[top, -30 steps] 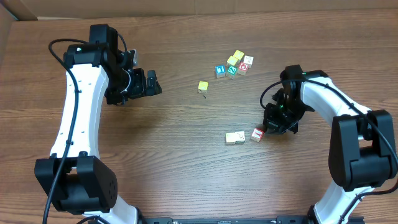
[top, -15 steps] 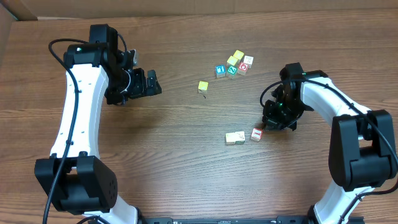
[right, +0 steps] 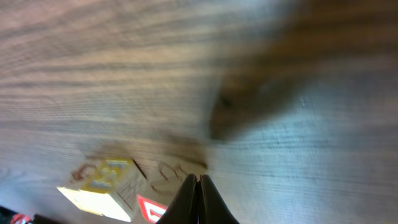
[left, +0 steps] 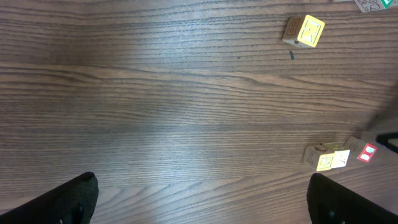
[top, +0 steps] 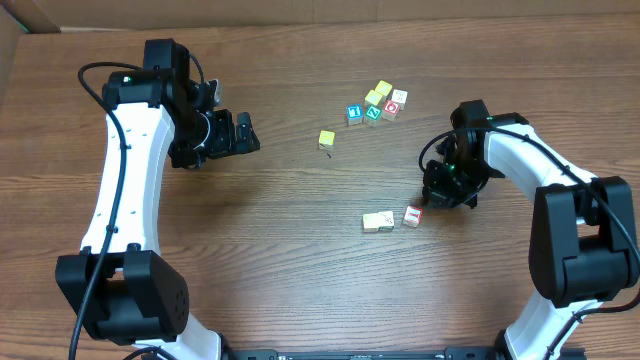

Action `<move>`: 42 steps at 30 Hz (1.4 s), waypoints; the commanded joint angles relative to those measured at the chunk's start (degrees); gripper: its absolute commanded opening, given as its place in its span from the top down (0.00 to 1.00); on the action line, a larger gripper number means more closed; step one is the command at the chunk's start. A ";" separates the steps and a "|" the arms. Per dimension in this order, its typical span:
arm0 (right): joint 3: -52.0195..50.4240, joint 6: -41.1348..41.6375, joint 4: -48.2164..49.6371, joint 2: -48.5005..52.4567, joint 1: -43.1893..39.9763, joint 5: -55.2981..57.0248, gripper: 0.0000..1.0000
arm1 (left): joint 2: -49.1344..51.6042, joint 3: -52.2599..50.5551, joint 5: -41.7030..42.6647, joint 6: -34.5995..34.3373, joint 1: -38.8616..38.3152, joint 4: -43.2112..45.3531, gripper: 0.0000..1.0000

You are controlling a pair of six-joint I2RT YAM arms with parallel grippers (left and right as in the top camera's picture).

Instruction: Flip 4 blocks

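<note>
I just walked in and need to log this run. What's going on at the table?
Small letter blocks lie on a wooden table. The right gripper, shut and holding nothing, has its tips low beside a red-faced block, which sits next to a yellow-faced block. The left gripper hangs open, away from every block. A cluster of blocks sits farther back.

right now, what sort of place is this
Probably a robotics lab bench: a left arm and right arm mounted at a wood-grain table, with tiny letter blocks scattered on it.
</note>
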 commanded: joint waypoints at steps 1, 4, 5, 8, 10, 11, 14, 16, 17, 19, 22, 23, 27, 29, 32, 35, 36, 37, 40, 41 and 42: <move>-0.39 -0.59 -1.81 -1.57 0.07 -0.07 0.96 | 0.15 1.03 -0.33 -0.59 -0.37 0.07 0.00; -0.42 -0.59 -3.06 -1.57 0.70 -0.09 0.96 | 0.15 1.03 -0.33 -0.59 -0.37 0.07 0.00; -0.42 -0.59 -3.32 -1.57 1.07 -0.11 0.96 | 0.15 1.03 -0.33 -0.59 -0.37 0.07 0.00; -0.42 -0.59 -3.02 -1.57 1.99 -0.09 0.96 | 0.15 1.03 -0.33 -0.59 -0.37 0.07 0.00; -0.42 -0.59 -1.95 -1.57 3.04 0.11 0.96 | 0.15 1.03 -0.33 -0.59 -0.37 0.07 0.00; -0.42 -0.59 -1.73 -1.57 3.26 0.39 0.96 | 0.15 1.03 -0.33 -0.59 -0.37 0.07 0.00; -0.42 -0.59 -0.66 -1.57 4.00 3.02 0.96 | 0.15 1.03 -0.33 -0.59 -0.37 0.07 0.00; -0.42 -0.61 -0.17 -1.57 4.26 4.96 0.96 | 0.15 1.03 -0.33 -0.59 -0.37 0.07 0.00; -0.42 -0.61 0.17 -1.57 4.31 5.84 0.96 | 0.15 1.03 -0.33 -0.59 -0.37 0.07 0.00; -0.42 -0.61 1.31 -1.57 4.28 7.58 0.96 | 0.15 1.03 -0.33 -0.59 -0.37 0.07 0.00; -0.42 -0.63 2.45 -1.57 4.28 10.01 0.96 | 0.15 1.03 -0.33 -0.59 -0.37 0.07 0.00; -0.42 -0.68 2.89 -1.57 4.28 10.29 0.96 | 0.15 1.03 -0.33 -0.59 -0.37 0.07 0.00; -0.42 -0.83 3.74 -1.57 4.35 9.62 0.96 | 0.15 1.03 -0.33 -0.59 -0.37 0.07 0.00; -0.42 -0.92 3.26 -1.57 4.72 8.92 0.96 | 0.15 1.03 -0.33 -0.59 -0.37 0.07 0.00; -0.42 -2.21 2.97 -1.57 5.86 8.50 0.96 | 0.15 1.03 -0.33 -0.59 -0.37 0.07 0.00; -0.42 -3.45 2.54 -1.57 8.04 8.28 0.96 | 0.15 1.03 -0.33 -0.59 -0.37 0.07 0.00; -0.42 -3.41 2.36 -1.57 8.96 8.28 0.96 | 0.15 1.03 -0.33 -0.59 -0.37 0.07 0.00; -0.42 -3.39 2.32 -1.57 9.38 8.28 0.96 | 0.15 1.03 -0.33 -0.59 -0.37 0.07 0.00; -0.42 -1.86 2.14 -1.57 10.03 8.28 0.96 | 0.15 1.03 -0.33 -0.59 -0.37 0.07 0.00; -0.42 -0.66 2.08 -1.57 10.03 8.31 0.96 | 0.15 1.03 -0.33 -0.59 -0.37 0.07 0.00; -0.42 0.42 1.99 -1.57 10.01 8.28 0.96 | 0.15 1.03 -0.33 -0.59 -0.37 0.07 0.00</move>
